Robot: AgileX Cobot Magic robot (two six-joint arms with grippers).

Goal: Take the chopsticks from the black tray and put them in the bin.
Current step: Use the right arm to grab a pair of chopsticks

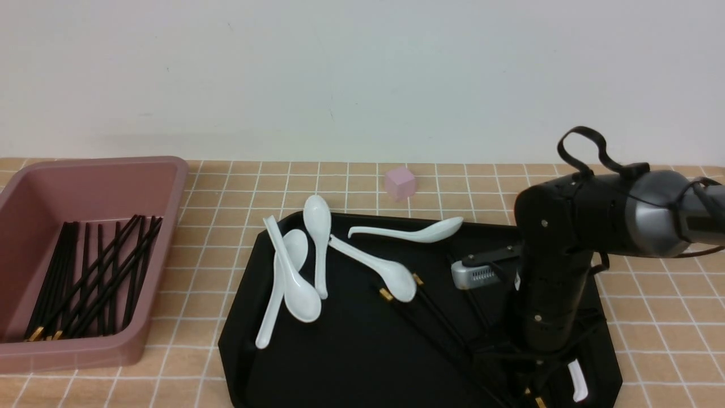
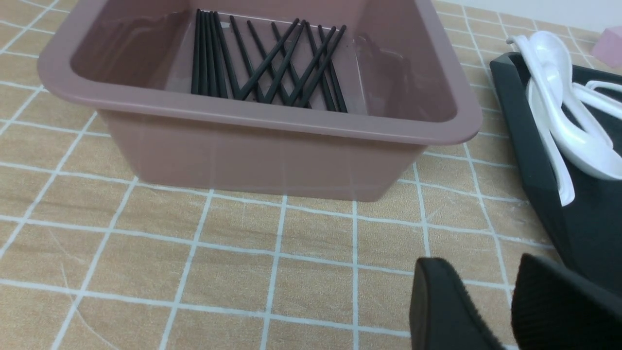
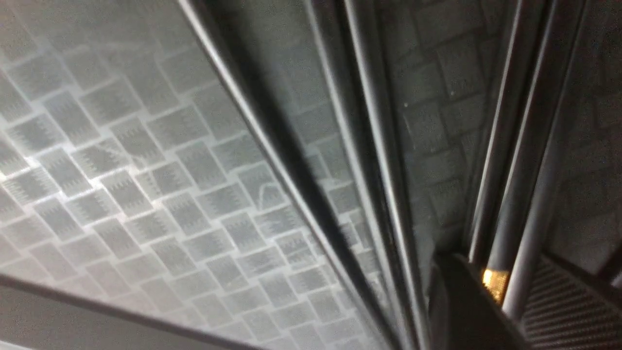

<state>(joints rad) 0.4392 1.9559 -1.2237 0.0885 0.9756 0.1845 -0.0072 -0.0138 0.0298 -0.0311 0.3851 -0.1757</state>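
Note:
The black tray [image 1: 351,351] holds a few black chopsticks [image 1: 430,309] with gold bands, lying among white spoons. My right arm [image 1: 552,283] reaches down over the tray's near right part, and its gripper is hidden in the front view. In the right wrist view my right gripper [image 3: 505,291] is partly open around two chopsticks [image 3: 522,194] just above the tray floor [image 3: 146,170], and other sticks lie beside them. The pink bin [image 1: 85,181] at the left holds several chopsticks [image 1: 96,277]. My left gripper [image 2: 481,272] is open and empty over the tiles near the bin [image 2: 262,155].
Several white soup spoons [image 1: 294,277] lie on the tray's left and middle, and they also show in the left wrist view [image 2: 563,97]. A small pink cube [image 1: 400,182] sits behind the tray. The tray's edge [image 2: 583,228] lies close to my left gripper.

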